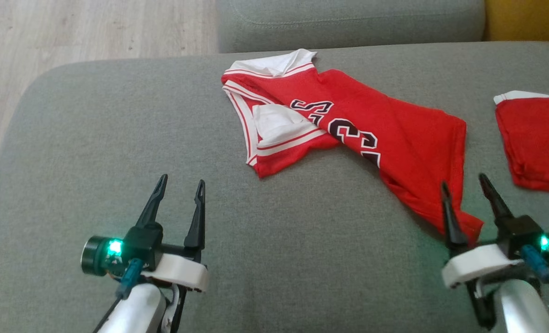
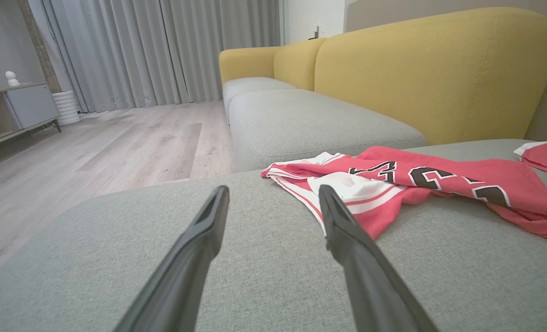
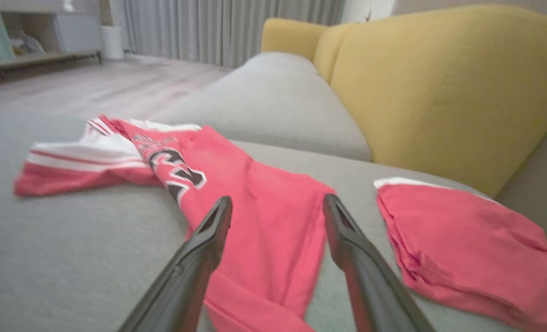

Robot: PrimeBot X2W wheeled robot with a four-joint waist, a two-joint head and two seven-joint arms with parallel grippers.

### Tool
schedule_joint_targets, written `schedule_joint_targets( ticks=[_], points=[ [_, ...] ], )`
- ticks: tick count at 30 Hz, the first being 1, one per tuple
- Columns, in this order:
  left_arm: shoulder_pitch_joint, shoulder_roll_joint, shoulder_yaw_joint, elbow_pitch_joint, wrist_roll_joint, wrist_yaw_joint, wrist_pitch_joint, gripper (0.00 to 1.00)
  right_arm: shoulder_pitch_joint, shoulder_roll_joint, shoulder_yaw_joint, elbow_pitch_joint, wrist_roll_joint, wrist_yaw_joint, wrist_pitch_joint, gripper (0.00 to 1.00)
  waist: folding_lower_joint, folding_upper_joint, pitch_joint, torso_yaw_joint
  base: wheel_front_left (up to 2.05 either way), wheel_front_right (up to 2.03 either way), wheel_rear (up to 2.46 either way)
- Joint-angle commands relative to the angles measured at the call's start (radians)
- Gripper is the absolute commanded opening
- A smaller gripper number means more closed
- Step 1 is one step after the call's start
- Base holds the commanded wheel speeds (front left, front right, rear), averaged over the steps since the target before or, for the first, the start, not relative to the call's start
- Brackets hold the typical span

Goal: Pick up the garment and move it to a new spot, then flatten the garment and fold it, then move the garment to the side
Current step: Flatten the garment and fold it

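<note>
The left fingers (image 1: 196, 212) stand wide apart and hold nothing. They hover over bare grey fabric at the near left of the seat cushion (image 1: 94, 138), well apart from any cloth. In the left wrist view the left fingers (image 2: 199, 240) point toward the far edge of the cushion, with the jersey's white-trimmed end behind the right-hand fingertip.

The right fingers (image 1: 451, 217) are also spread apart and grip nothing. They sit at the near right of the cushion, over the nearest corner of the jersey (image 1: 395, 134). In the right wrist view the right fingers (image 3: 349, 244) straddle the red cloth, which lies flat on the cushion between and below them. Whether the tips touch the fabric cannot be told.

The jersey (image 3: 255, 184) is a red basketball jersey with white trim and black, white-outlined numerals. It lies crumpled and partly twisted, running diagonally from the far centre of the cushion to the near right. Its white-trimmed openings are bunched at the far left end.

A second red garment (image 1: 533, 138), folded and with a white edge, lies at the right edge of the cushion, near the jersey but apart from it.

Beyond the seat cushion lies another grey cushion (image 1: 348, 23). A yellow backrest (image 2: 439, 69) rises on the right. Pale wooden floor (image 1: 71, 32) extends to the left, with grey curtains (image 2: 163, 46) and a low cabinet (image 2: 24, 106) at the far side.
</note>
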Motion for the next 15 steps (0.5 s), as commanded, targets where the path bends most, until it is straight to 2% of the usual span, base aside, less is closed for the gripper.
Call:
schedule_joint_targets(
  ticks=[1, 9, 15],
  points=[
    [-0.045, 0.005, 0.037, -0.030, 0.007, -0.005, -0.008, 1.00, -0.038, 0.006, 0.041, -0.050, 0.025, -0.001, -0.023, 1.00, 0.0000, 0.0000, -0.002, 0.004, 0.00, 0.00, 0.00],
    [-0.059, -0.009, 0.047, -0.028, -0.011, -0.029, -0.008, 1.00, -0.004, 0.018, 0.128, -0.121, 0.194, -0.001, -0.056, 1.00, 0.0000, 0.0000, 0.039, -0.013, 0.00, 0.00, 0.00],
    [-0.158, -0.002, 0.039, 0.012, -0.021, -0.071, 0.046, 1.00, -0.028, 0.018, 0.154, -0.145, 0.240, -0.001, -0.059, 1.00, 0.0000, 0.0000, 0.119, -0.063, 0.00, 0.00, 0.00]
  ],
)
